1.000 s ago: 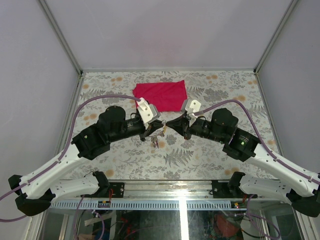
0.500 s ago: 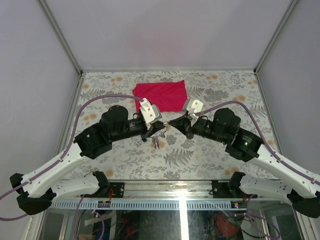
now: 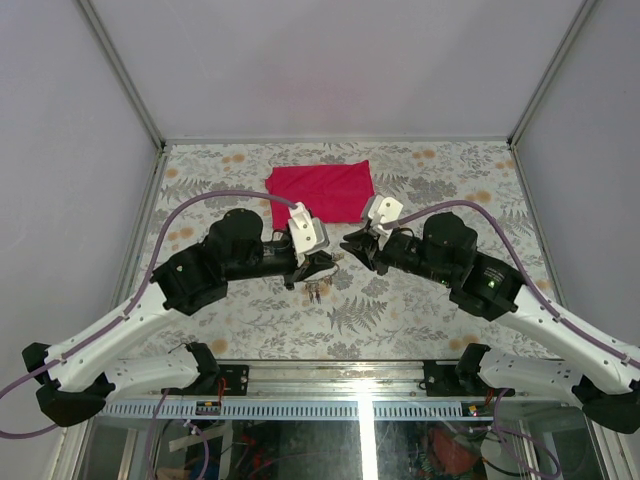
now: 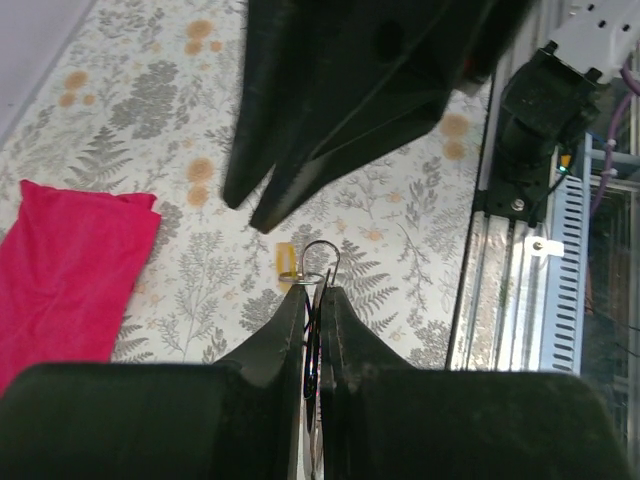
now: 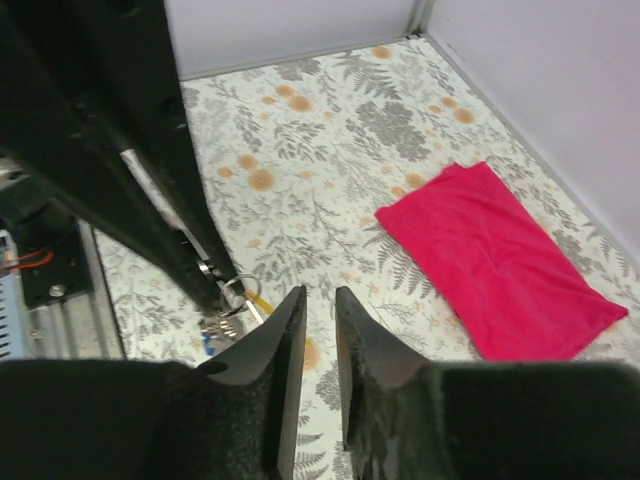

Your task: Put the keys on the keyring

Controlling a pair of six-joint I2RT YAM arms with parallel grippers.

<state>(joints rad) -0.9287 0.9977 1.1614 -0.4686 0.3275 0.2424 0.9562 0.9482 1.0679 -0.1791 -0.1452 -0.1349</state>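
- Holding the keyring (image 4: 320, 262) pinched tight in my left claw (image 4: 315, 294), keys (image 5: 215, 325) bunched beside it.
- My right claw (image 5: 320, 294), slightly parted and empty, should close in slowly, I judge.

Top camera looks down from above the near edge, wide, whole table (image 3: 430, 170). Left wrist faces right edge, right wrist faces left edge, both close, sharing keyring (image 4: 318, 262); all see cloth (image 3: 322, 190).

Plain pale walls (image 3: 330, 70) close in three sides. The table (image 3: 450, 170) bears a grey fern print with orange blooms.
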